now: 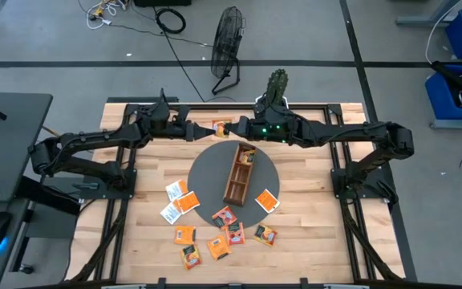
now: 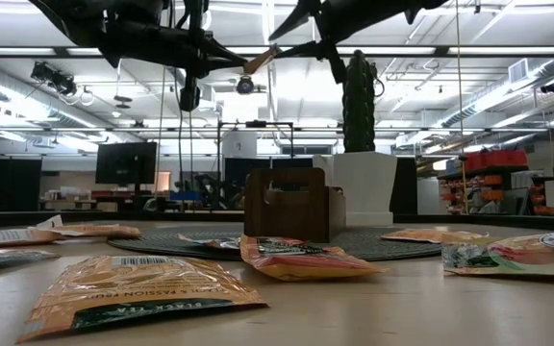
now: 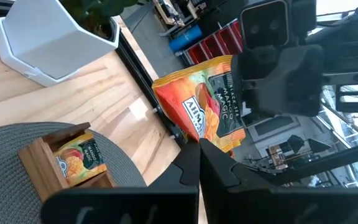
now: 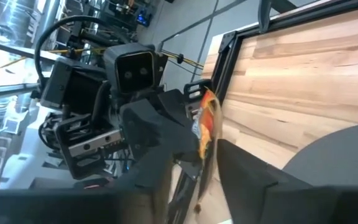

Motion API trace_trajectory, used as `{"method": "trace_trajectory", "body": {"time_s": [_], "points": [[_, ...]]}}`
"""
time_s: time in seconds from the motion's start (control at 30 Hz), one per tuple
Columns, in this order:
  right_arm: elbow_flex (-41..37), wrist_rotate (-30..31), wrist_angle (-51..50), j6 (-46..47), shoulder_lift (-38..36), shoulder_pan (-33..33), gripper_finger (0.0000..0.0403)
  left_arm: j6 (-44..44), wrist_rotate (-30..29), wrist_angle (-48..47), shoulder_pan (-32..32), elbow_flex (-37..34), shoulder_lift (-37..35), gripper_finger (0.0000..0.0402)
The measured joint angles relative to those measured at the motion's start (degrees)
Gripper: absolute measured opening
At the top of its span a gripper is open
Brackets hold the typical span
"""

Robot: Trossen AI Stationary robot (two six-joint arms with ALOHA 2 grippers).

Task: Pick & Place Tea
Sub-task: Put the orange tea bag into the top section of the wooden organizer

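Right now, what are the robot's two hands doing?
Left hand: shut on the tea sachet.
Right hand: around the same sachet; grip cannot be told.

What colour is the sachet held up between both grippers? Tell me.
Mostly orange, with a dark green label panel on the sachet; clearest in the left wrist view.

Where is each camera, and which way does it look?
High view: above, looking straight down on the table, both arms.
Low view: at tabletop height, looking across at the wooden tray; arms overhead.
Left wrist view: on the left arm, facing the held tea sachet, left gripper shut on it.
Right wrist view: on the right arm, right gripper around that sachet.
Shared: both wrist views show that sachet.
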Motion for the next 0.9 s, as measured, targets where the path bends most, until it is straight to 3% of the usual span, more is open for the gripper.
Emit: {"method": "trace_trajectory", "body": {"time_s": [0.17, 0.23, 0.53, 0.9], "points": [[0.0, 0.0, -0.2, -0.8, 0.0, 0.0, 0.0026, 0.0, 0.0, 0.1, 0.0, 0.0, 0.0, 0.0001], [0.0, 0.2, -0.2, -1.3, 0.0, 0.0, 0.0009, 0.0, 0.1, 0.1, 0.0, 0.0, 0.0, 0.0004], [0.0, 0.1, -5.9, 0.8, -1.6, -0.2, 0.0002, 6.4, 2.8, 0.0, 1.3, 0.0, -0.4, 0.0068], [0.0, 0.0, -27.4, 9.2, -6.0, -0.2, 0.0001, 19.4, 8.0, -0.9, 7.7, 0.0, -0.5, 0.0107]]}}
